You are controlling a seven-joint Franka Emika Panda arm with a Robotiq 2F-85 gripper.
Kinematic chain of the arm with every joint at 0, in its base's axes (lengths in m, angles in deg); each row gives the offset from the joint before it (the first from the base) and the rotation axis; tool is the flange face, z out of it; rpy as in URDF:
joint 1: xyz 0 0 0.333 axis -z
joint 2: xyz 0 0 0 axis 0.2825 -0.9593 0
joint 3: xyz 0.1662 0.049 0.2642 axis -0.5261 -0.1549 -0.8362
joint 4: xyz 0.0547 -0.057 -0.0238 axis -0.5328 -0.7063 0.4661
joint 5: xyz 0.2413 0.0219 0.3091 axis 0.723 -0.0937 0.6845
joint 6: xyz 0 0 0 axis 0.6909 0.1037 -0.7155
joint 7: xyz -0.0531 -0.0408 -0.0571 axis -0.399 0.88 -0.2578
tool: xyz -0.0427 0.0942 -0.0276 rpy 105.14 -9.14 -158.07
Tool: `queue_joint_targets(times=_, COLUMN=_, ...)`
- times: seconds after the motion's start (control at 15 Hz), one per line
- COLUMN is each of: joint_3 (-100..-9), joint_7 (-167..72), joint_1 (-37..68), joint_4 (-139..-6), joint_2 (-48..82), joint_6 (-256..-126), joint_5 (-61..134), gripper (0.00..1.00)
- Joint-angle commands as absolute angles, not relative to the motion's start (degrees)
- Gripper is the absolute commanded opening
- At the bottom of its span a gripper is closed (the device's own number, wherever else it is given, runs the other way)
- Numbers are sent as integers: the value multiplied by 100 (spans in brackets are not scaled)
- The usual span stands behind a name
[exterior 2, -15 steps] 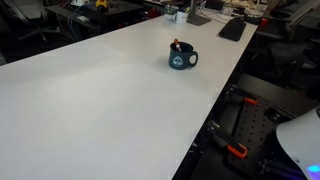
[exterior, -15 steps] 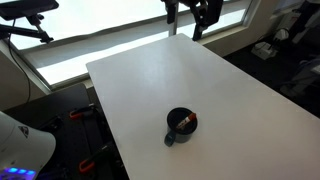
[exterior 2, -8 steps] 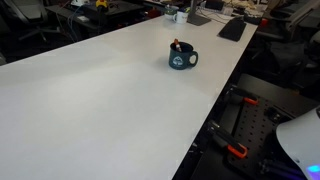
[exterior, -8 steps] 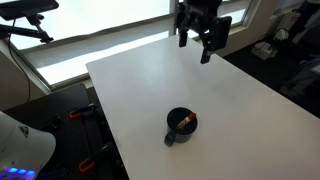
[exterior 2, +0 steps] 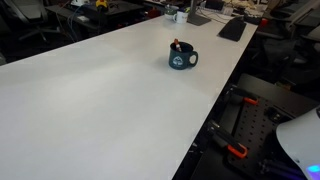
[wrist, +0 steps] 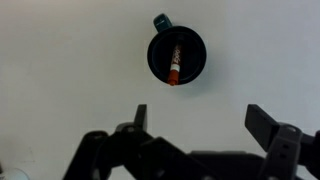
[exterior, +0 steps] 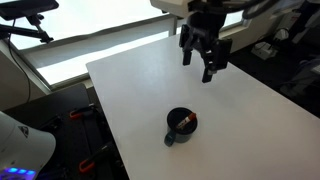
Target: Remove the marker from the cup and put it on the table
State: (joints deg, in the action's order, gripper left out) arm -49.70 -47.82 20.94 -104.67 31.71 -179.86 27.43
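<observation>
The dark cup [exterior: 181, 125] stands on the white table [exterior: 140, 85] toward its edge by the robot base; it also shows in an exterior view [exterior 2: 181, 58] and in the wrist view [wrist: 176, 56]. The reddish-orange marker [wrist: 174, 63] with a pale part leans inside the cup; its tip shows in both exterior views [exterior: 188, 122] [exterior 2: 176, 43]. My gripper [exterior: 198, 66] hangs open and empty above the table's far part, well away from the cup. In the wrist view the gripper [wrist: 200, 118] has its fingers spread wide, with the cup beyond them.
A bright window strip [exterior: 100, 40] runs behind the table. Dark keyboards and clutter [exterior 2: 232, 28] lie at the table's far end. Robot base parts with red clamps [exterior 2: 237, 152] sit beside the table edge.
My gripper has come down and moved toward the cup, from the table's far edge to over its far part. The cup and marker have not moved.
</observation>
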Motion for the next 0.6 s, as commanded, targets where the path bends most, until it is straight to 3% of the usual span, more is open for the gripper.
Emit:
queue_joint_targets(times=0.0, joint_3=-5008, joint_7=-4371, joint_1=2181, joint_4=-10361, joint_2=2914, joint_6=-18005, joint_5=2381, gripper=100)
queue_joint_targets(times=0.53, joint_3=-4941, joint_7=-4222, joint_1=2246, joint_4=-10257, joint_2=2412, joint_6=-17977, joint_5=2130, gripper=100)
